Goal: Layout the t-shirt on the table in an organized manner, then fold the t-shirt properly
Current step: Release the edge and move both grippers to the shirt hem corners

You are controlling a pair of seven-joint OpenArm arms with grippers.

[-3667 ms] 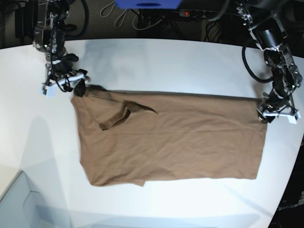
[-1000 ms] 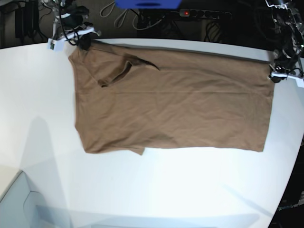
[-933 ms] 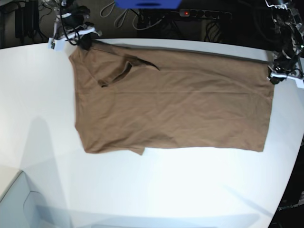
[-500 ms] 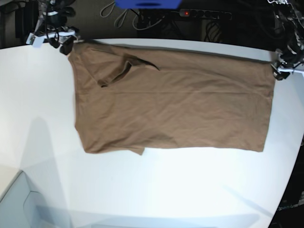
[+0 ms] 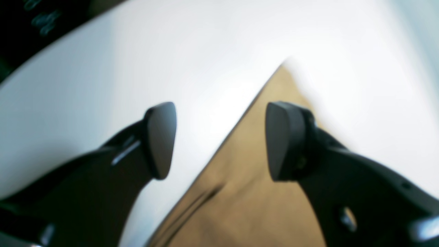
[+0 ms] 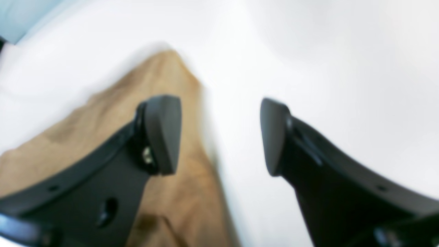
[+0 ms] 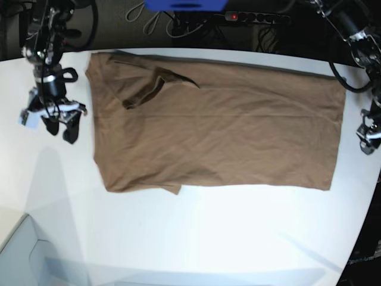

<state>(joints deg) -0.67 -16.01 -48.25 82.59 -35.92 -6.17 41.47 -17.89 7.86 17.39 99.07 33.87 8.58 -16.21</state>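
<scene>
The plain brown short-sleeved fabric t-shirt (image 7: 214,122) lay spread flat on the large white matte table (image 7: 196,238), its top edge along the table's far edge, a small fold of cloth turned up near the collar end. I judged it light, limp and a bit clingy: it would drape and wrinkle if lifted, so I'd pinch it at corners or hem edges, both arms together, not mid-panel.

My right gripper (image 7: 55,116) hung over bare table just beside the shirt's short edge on the base view's left, not touching cloth. In the right wrist view its jaws stood wide with nothing between them, one finger (image 6: 161,133) over a brown corner.

My left gripper (image 7: 368,136) sat just off the opposite short edge, apart from the fabric. The left wrist view showed its fingers (image 5: 284,140) spread wide and empty, a shirt corner below the gap.
</scene>
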